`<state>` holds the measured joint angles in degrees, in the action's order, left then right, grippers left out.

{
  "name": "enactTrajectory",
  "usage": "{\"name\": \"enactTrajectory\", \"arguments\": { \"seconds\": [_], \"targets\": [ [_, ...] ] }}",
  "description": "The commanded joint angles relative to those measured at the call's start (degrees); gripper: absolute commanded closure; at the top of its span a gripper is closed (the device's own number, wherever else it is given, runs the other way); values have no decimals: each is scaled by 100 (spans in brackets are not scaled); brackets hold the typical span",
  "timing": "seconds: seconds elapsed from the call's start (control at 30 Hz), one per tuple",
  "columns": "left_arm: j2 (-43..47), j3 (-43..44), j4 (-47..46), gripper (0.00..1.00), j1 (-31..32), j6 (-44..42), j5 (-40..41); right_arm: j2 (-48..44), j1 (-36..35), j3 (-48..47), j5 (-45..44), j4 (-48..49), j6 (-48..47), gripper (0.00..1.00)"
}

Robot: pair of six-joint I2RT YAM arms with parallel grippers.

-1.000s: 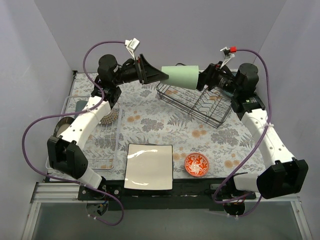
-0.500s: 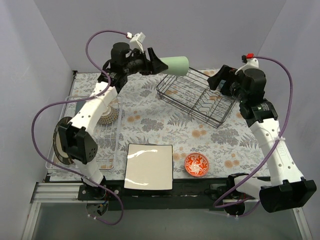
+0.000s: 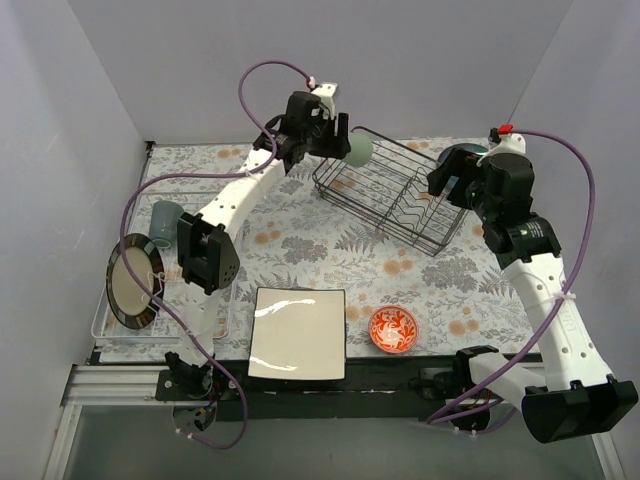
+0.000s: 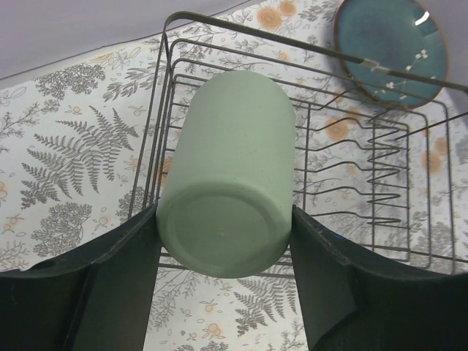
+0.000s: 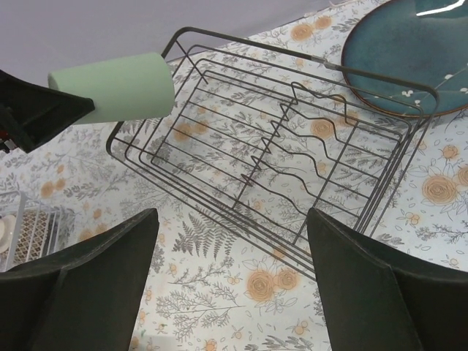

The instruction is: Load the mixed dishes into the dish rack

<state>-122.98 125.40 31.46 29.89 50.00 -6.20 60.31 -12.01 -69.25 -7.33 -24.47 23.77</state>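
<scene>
Left gripper (image 4: 223, 245) pinches cup (image 4: 234, 168) by its base over rack's (image 3: 395, 200) 10 o'clock rim; it may snag wire or roll out. Right gripper (image 5: 230, 219) wide, empty.

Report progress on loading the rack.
Done: nothing; the rack is empty. In hand: the left gripper holds the green cup over one end of it. Left: that cup, the square plate, the red bowl, the teal plate behind the rack, and the mug and the round plate at the side tray.

Overhead view looks down; both wrist views share the dish rack (image 3: 392, 197).
</scene>
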Motion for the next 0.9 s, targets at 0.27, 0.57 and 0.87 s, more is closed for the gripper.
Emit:
{"name": "enactTrajectory", "arguments": {
  "seconds": [0.27,0.57,0.87],
  "targets": [
    [-288,292,193,100,694,-1396,1323,-169,6,395,-198,-163,40,14],
    [-472,37,202,100,852,-1906,1604,-90,6,492,-119,-172,119,16],
    [-525,-165,167,91,878,-2170,1789,-72,14,588,-84,-137,137,16]
  ]
}}
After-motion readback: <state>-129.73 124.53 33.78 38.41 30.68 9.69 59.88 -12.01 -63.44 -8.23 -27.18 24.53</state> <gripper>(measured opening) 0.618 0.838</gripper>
